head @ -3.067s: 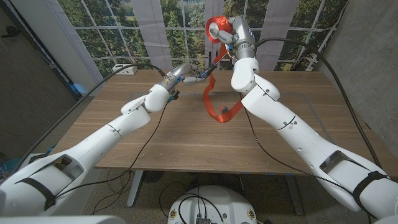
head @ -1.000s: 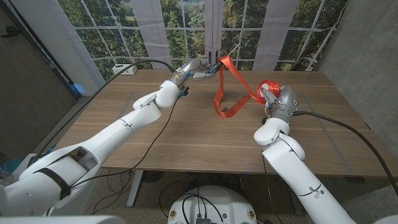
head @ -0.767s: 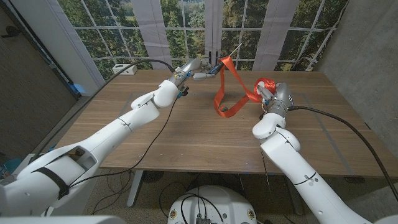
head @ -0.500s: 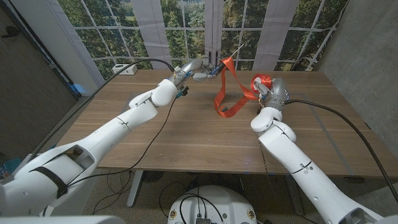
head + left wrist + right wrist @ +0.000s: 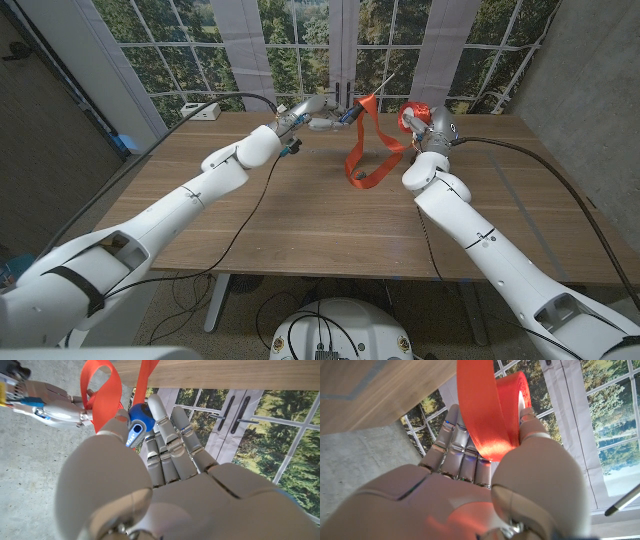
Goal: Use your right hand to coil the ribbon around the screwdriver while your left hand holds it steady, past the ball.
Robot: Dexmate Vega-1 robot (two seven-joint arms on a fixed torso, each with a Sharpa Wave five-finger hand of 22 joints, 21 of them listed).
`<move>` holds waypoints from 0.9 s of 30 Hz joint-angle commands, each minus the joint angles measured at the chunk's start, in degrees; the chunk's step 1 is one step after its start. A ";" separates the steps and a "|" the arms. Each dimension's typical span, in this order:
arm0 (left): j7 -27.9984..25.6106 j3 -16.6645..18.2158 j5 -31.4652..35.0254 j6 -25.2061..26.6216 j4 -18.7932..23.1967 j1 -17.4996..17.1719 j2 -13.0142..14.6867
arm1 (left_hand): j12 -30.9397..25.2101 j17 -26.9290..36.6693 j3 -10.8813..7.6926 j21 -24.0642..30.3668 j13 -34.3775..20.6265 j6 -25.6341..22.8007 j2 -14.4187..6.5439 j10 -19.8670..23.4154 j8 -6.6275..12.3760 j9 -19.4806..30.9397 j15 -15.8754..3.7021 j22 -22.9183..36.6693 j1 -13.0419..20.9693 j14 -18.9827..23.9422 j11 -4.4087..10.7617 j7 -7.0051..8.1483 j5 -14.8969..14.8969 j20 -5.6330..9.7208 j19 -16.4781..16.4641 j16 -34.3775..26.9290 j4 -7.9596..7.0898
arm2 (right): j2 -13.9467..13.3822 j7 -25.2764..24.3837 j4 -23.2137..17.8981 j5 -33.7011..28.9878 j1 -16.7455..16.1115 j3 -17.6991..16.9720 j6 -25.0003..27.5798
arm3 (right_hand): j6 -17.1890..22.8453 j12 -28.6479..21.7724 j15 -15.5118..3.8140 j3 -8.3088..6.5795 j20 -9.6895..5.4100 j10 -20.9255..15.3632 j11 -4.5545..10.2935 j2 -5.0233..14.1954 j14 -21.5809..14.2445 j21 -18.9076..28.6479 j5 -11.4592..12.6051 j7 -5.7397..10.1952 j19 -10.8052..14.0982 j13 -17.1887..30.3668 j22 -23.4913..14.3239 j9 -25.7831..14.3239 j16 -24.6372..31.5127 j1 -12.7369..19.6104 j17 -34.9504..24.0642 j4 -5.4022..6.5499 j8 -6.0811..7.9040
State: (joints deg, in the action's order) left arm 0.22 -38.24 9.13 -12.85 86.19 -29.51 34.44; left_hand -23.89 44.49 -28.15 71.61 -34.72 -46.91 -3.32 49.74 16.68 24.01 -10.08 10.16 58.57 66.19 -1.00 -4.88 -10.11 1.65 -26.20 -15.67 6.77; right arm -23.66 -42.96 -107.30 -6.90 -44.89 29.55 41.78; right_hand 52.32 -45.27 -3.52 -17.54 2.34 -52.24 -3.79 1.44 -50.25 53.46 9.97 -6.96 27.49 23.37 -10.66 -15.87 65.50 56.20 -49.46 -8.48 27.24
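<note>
The ribbon [image 5: 367, 150] is orange and hangs above the far middle of the table [image 5: 300, 215]. From the screwdriver [image 5: 355, 108] it drops in a long loop whose lower end lies on the wood, then rises again to a roll [image 5: 412, 116] in the right hand [image 5: 428, 122].

The left hand [image 5: 312, 112] holds the screwdriver by its blue handle, raised off the table near the far edge. The metal shaft points up and away toward the window. In the left wrist view the thumb and fingers [image 5: 167, 435] close on the blue handle [image 5: 138, 421], with ribbon [image 5: 102, 397] running just beside it. White writing marks the handle but is too small to read.

The right hand grips the roll, also raised, a little right of the screwdriver and apart from it. In the right wrist view the thumb presses the roll's [image 5: 505, 407] side while the fingers [image 5: 452, 440] lie behind it, and a broad band of ribbon comes off toward the table.

A white box [image 5: 205, 112] with a cable sits at the table's far left corner, well apart from both hands. Black cables run along both arms. Behind the table stands a wall of windows [image 5: 300, 45] with trees beyond.

Between the two hands are the hanging ribbon, the screwdriver's shaft and a small dark object on the table.
</note>
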 commanded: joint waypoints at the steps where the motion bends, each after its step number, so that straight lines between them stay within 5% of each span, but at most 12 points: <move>1: 5.13 0.71 -4.75 -3.13 -2.39 0.63 0.08 | 0.07 0.19 -5.30 0.25 -9.19 -9.84 -5.35 9.85 0.12 2.50 -2.97 0.07 5.45 1.96 9.66 4.50 -0.50 0.28 0.02 0.05 1.93 | -0.93 2.71 5.32 -0.03 7.13 2.97 -1.52 | 11.08 -5.13 -6.32 -0.50 0.05 -5.58 2.64 6.96 -1.41 0.32 0.30 1.43 -0.41 4.87 -0.08 -8.50 -0.11 7.05 -0.05 0.03 6.94; 12: 9.94 0.38 -8.07 -6.58 -5.63 2.00 -0.19 | 0.26 0.26 -5.35 0.16 -9.33 -9.90 -5.33 9.60 0.01 2.56 -2.98 0.07 5.33 1.64 9.59 4.61 -0.59 0.22 0.33 0.19 1.84 | -1.10 6.47 8.48 2.05 11.37 3.67 -2.84 | 10.94 -5.17 -6.58 -0.47 -0.14 -5.35 2.66 7.06 -1.36 0.48 0.30 1.59 -0.74 5.02 -0.06 -8.55 -0.14 6.86 -0.05 0.14 6.92; 27: 16.48 -1.12 -7.91 -4.35 -4.75 4.21 1.30 | 0.33 0.34 -5.42 0.17 -9.50 -9.86 -5.37 9.78 -0.15 2.67 -2.97 0.08 5.27 1.57 9.45 4.41 -0.68 0.21 0.34 0.23 1.80 | -2.85 8.99 8.26 1.57 15.32 4.74 -3.10 | 10.80 -5.09 -6.61 -0.58 -0.29 -5.32 2.74 7.12 -0.97 0.84 0.36 1.46 -1.02 4.79 -0.02 -8.49 -0.32 6.68 -0.41 0.18 6.82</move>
State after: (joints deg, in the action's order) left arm 12.03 -38.37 1.33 -18.48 81.05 -26.67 34.84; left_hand -23.28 44.76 -28.15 71.61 -36.37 -46.92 -3.32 49.74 16.51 24.05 -10.25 10.16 58.57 66.36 -1.00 -4.89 -10.41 1.97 -25.88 -15.43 6.77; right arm -25.39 -35.47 -99.34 -4.70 -32.88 33.25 38.93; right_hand 52.32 -45.27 -3.52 -17.59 2.05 -52.24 -3.79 1.44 -50.25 53.91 9.91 -6.96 26.60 23.38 -10.67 -15.87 65.50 56.20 -49.69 -8.41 27.24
